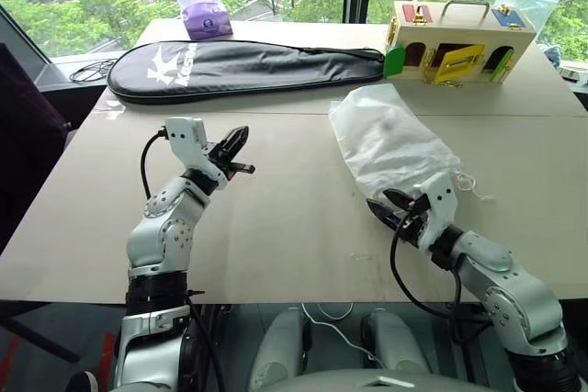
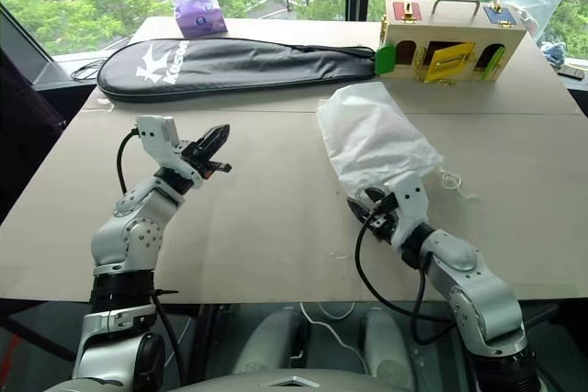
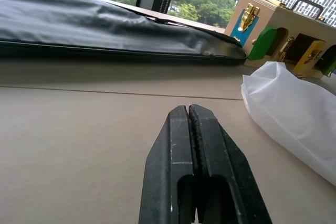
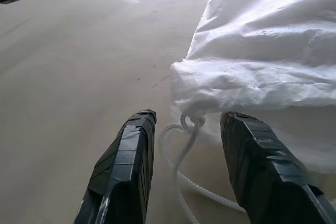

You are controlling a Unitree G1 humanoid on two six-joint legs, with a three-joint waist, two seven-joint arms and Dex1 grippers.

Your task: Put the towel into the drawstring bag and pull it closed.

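We log the thin translucent white drawstring bag [image 1: 390, 140], its cord [image 4: 181, 153] between our parted right gripper [image 4: 189, 145]; left gripper [image 3: 189, 129] pressed together, empty.

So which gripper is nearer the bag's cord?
Right. The right gripper has its jaws open on either side of the cord at the bag mouth; the left gripper hovers well away.

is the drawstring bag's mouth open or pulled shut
Not pulled shut. The drawstring bag has its mouth spread wide, only wrinkled, and its cord lies slack in loops on the table.
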